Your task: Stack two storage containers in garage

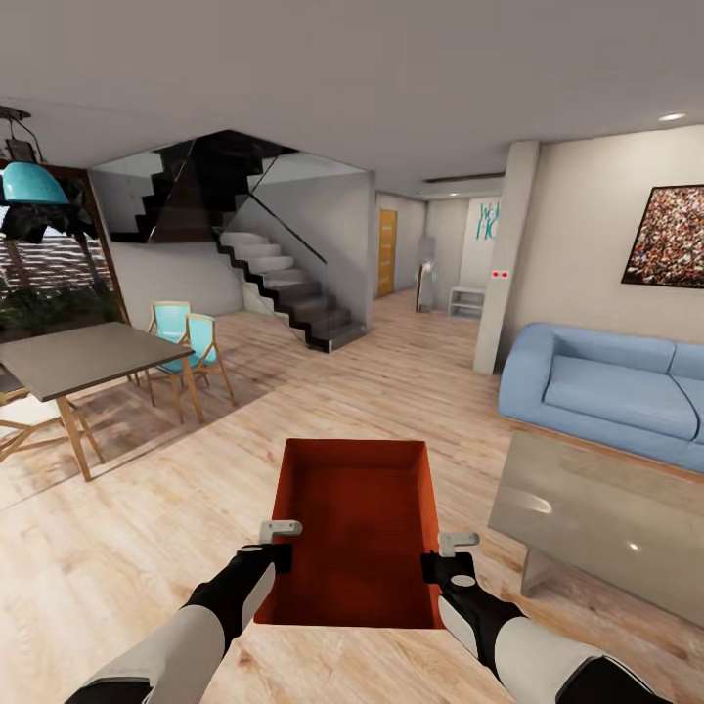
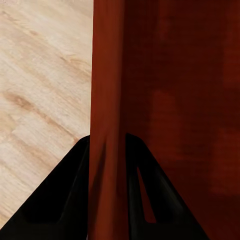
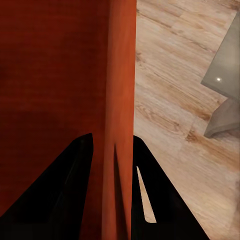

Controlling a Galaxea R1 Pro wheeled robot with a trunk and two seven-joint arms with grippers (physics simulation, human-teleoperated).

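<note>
Container: an orange-red rectangular open-topped bin (image 1: 357, 528) was held level above the light wood plank floor (image 1: 147, 548), between both arms.
Left gripper (image 1: 277, 557): jaws pinched on the bin's left wall.
Right gripper (image 1: 437, 565): jaws pinched on its right wall.
Nearby: blue sofa (image 1: 611, 391); glass-topped table (image 1: 606, 518) to the right.

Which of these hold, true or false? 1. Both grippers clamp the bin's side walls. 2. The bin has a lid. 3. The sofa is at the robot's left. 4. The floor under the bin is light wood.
1. True: the left gripper pinches the left wall of the bin and the right gripper pinches the right wall, one finger on each side of it.
2. False: the bin is open-topped and empty.
3. False: the blue sofa is at the right; the dining table is at the left.
4. True: light wood planks.
</note>
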